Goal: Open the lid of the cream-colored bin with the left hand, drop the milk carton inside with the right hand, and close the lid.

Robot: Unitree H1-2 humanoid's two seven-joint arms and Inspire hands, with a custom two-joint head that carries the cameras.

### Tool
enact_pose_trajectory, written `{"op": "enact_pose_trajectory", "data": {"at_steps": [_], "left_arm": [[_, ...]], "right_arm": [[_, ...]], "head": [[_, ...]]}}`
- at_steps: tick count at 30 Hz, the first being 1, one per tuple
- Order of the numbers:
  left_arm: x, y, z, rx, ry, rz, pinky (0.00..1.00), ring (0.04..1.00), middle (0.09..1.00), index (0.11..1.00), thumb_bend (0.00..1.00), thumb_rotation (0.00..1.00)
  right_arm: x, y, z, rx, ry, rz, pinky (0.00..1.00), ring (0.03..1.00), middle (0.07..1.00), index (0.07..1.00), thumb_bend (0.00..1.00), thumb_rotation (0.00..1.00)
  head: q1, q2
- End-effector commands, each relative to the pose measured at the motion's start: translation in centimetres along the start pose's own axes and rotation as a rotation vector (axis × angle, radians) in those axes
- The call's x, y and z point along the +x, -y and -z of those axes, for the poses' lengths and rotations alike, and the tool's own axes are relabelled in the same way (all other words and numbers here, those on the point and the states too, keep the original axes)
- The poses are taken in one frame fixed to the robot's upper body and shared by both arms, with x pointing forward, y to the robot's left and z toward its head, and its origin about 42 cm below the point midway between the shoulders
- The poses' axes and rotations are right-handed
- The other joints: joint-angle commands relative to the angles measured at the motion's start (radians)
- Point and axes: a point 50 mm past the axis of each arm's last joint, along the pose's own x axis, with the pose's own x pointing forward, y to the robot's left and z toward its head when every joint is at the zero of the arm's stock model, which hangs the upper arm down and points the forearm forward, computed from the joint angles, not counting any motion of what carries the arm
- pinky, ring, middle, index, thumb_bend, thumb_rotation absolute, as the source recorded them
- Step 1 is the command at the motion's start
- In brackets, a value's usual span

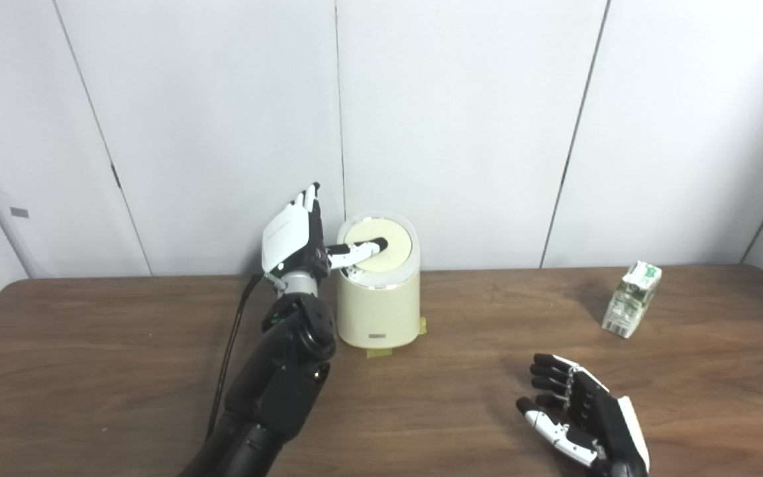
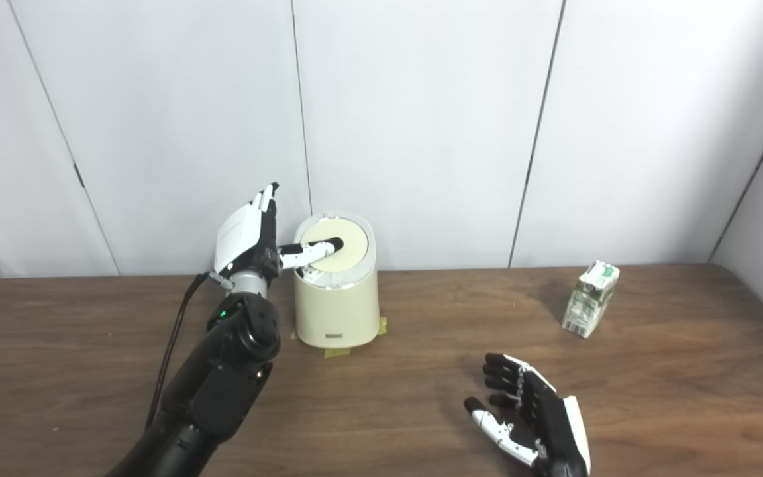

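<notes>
The cream-colored bin stands upright near the table's back edge, its round lid lying flat and shut. My left hand is raised beside the bin's left side, fingers pointing up, with its thumb stretched over the lid and resting on it; the hand holds nothing. The milk carton, white with green print, stands tilted at the right of the table. My right hand hovers low at the front right, palm facing left and fingers apart, well short of the carton.
Yellow tape marks show under the bin's base. The brown wooden table ends at a white panelled wall just behind the bin. A black cable hangs along my left arm.
</notes>
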Motion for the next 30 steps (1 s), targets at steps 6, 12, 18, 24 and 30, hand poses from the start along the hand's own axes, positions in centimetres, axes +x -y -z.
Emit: {"op": "enact_pose_trajectory", "data": {"at_steps": [6,12,18,24,30], "left_arm": [[0.9,-2.5,-1.7,0.535,0.198,-0.138,1.0,1.0,1.0,1.0,1.0,0.23],[0.3,-2.6,-2.8,0.757,0.267,-0.163,1.0,1.0,1.0,1.0,1.0,0.26],[0.1,-2.5,-3.1,0.701,0.226,-0.108,1.0,1.0,1.0,1.0,1.0,0.26],[-0.1,-2.4,-2.4,0.618,0.207,-0.13,1.0,1.0,1.0,1.0,0.8,0.72],[-0.7,-2.9,-2.1,0.514,0.205,-0.155,1.0,1.0,1.0,1.0,0.71,0.96]], "right_arm": [[0.3,-0.9,-0.5,0.008,-0.008,-0.031,0.64,0.718,0.716,0.697,0.26,0.11],[0.4,-1.0,-0.5,-0.002,-0.007,-0.04,0.64,0.717,0.714,0.698,0.26,0.14],[0.4,-1.1,-0.6,0.003,-0.013,-0.039,0.64,0.715,0.717,0.699,0.26,0.13],[0.4,-1.2,-0.6,-0.003,-0.033,-0.041,0.64,0.715,0.718,0.698,0.27,0.15],[0.4,-1.0,-0.5,-0.029,-0.043,-0.059,0.65,0.718,0.726,0.703,0.28,0.22]], "head": [[0.001,0.007],[-0.003,0.004],[-0.003,0.005],[-0.013,0.004],[-0.009,0.006]]}}
